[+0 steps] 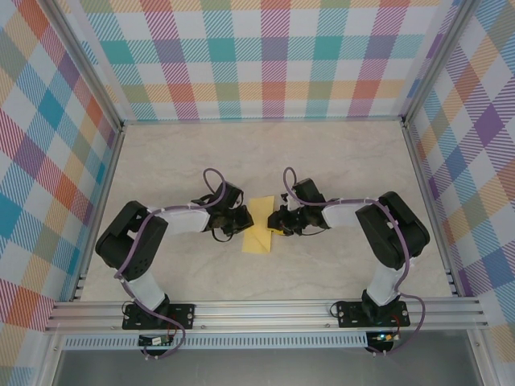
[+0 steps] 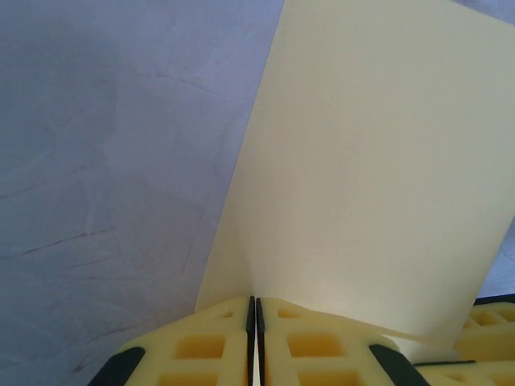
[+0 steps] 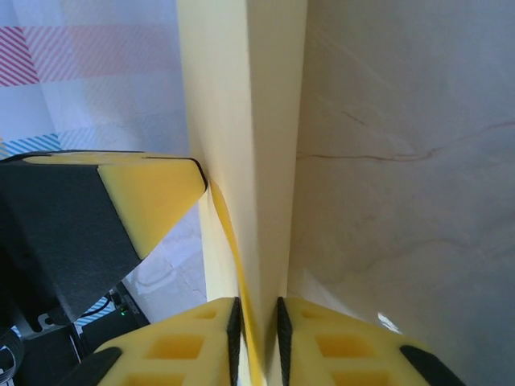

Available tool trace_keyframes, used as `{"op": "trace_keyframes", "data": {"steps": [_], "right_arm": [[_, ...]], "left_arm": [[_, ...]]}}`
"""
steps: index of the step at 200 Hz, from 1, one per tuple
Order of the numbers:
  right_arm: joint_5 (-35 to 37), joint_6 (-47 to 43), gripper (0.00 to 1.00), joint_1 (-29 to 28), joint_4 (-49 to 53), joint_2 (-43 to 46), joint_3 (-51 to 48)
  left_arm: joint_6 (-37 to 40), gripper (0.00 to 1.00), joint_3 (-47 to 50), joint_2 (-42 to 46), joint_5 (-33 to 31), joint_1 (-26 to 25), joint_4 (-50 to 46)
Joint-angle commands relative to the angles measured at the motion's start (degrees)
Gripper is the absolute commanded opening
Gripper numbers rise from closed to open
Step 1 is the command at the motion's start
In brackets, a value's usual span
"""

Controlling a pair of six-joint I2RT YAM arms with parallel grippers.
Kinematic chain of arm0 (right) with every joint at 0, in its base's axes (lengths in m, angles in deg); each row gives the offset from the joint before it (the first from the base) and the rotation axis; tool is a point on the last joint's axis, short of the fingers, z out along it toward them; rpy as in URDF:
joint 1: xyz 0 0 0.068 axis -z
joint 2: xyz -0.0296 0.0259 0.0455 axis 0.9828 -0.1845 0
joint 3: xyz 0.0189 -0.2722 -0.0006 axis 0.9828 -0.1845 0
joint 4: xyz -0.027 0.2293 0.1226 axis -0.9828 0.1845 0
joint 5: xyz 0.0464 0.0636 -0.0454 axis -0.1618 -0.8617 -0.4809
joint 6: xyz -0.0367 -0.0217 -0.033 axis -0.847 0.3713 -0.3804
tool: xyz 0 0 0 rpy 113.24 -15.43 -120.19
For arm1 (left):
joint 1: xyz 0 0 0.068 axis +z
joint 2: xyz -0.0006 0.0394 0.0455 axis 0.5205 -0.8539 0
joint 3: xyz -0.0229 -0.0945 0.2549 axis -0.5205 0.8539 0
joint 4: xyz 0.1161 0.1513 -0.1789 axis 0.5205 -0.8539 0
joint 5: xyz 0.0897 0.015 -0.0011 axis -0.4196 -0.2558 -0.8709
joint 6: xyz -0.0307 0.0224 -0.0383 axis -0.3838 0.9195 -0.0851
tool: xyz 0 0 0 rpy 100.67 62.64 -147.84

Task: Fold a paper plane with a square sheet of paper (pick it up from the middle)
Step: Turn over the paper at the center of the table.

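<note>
While left end effector (image 2: 256, 310) and right end effector (image 3: 257, 314) pinch it, paper (image 1: 259, 238) stands between.

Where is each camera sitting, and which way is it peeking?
Top external: high behind the robot, looking down at the table, the left arm, the right arm and the yellow paper between them.
Left wrist: on the left arm, looking along the left pincer, shut on the paper.
Right wrist: on the right arm, looking along the right pincer gripping the paper; the left pincer's pad shows too.
Shared: all three see the paper.
</note>
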Motion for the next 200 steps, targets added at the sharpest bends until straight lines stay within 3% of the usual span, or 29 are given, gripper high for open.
{"op": "trace_keyframes", "data": {"steps": [1, 36, 63, 79, 108, 125, 142, 171, 200], "right_arm": [[-1.1, -0.4, 0.15, -0.3, -1.3, 0.0, 0.7], [-1.0, -4.6, 0.05, -0.3, 7.3, 2.0, 5.4], [5.5, -11.9, 0.03, -0.2, 26.2, 5.4, 13.8], [14.8, -17.5, 0.02, -0.9, 39.4, 7.5, 20.0], [39.9, -20.1, 0.02, -3.2, 65.0, 6.7, 34.8], [56.7, -19.0, 0.02, -7.6, 78.3, 3.5, 44.0], [67.2, -14.8, 0.02, -11.6, 88.9, -1.6, 52.1], [68.1, -10.4, 0.04, -15.4, 96.1, -11.9, 61.3], [55.5, -10.3, 0.09, -18.4, 92.3, -21.8, 68.0]], "left_arm": [[-1.0, 0.12, 0.9, 3.8, -1.8, -0.2, -1.2], [-1.4, 0.16, 3.1, 13.5, -6.4, -0.2, -4.8], [-2.3, 0.19, 6.3, 24.2, -12.5, 0.2, -10.1], [-3.0, 0.24, 8.7, 31.3, -16.6, 0.5, -14.3], [-4.4, 0.36, 13.3, 42.4, -20.9, 1.9, -19.3], [-4.6, 0.46, 15.0, 47.4, -23.1, 3.2, -22.8], [-5.4, 0.53, 16.4, 51.4, -24.3, 4.8, -25.4], [-6.7, 0.58, 18.8, 57.4, -25.8, 6.8, -28.5], [-6.6, 0.59, 19.1, 60.7, -27.5, 7.7, -32.6]]}}
